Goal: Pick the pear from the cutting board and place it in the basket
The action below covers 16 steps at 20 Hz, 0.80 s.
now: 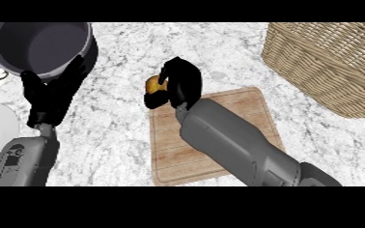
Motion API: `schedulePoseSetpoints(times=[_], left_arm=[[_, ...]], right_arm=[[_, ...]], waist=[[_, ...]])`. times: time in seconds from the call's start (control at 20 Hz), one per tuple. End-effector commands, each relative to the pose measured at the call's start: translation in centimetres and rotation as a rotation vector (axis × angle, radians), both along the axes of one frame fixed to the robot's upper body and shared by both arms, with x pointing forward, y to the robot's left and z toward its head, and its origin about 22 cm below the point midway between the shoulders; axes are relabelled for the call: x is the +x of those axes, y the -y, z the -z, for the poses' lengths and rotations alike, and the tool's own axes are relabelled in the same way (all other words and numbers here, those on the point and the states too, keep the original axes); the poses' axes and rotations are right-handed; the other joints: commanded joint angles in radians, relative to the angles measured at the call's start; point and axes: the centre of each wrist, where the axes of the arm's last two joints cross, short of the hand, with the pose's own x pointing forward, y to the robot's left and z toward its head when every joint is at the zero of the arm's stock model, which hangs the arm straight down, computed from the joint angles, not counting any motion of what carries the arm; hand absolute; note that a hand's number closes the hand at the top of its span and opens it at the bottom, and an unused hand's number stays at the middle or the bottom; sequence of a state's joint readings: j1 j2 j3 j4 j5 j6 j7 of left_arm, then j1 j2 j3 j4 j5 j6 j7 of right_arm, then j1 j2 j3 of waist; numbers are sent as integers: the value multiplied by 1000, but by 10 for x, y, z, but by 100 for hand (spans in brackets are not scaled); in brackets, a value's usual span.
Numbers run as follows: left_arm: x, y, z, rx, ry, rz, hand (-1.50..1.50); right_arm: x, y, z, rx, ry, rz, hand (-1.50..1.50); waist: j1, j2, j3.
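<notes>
The right hand (179, 83) is curling around the pear (152, 84), holding it just beyond the cutting board (246, 107) beneath its forearm, while the basket (321, 58), well to its right, is awaiting delivery.

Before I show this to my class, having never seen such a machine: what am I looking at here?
This is a humanoid robot's own view, looking steeply down at a marble counter. The two grey forearms end in black hands. The right hand has its fingers curled round a yellow pear, at the upper left corner of a wooden cutting board. The left hand rests open at the left, before a grey pot. A wicker basket stands at the upper right.
</notes>
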<state>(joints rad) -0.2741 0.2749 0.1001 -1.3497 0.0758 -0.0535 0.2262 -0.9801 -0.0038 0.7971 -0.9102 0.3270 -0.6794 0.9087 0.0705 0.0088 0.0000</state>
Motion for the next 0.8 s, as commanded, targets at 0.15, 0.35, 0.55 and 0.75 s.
schedulePoseSetpoints(times=[0.15,0.35,0.55,0.75], left_arm=[[-2,1,-2,-17,-16,-24,0],[-5,-4,7,-2,-13,-33,0],[-7,-11,14,-4,-9,-76,0],[-17,-11,5,-15,-19,-50,0]], right_arm=[[-4,-33,-51,118,302,82,150],[5,-45,-87,87,336,170,150],[13,-50,-123,42,358,227,150],[27,-43,-161,-38,366,290,150]], waist=[[-20,-15,-2],[-43,-15,-2],[-78,-18,-2],[-78,-23,0]])
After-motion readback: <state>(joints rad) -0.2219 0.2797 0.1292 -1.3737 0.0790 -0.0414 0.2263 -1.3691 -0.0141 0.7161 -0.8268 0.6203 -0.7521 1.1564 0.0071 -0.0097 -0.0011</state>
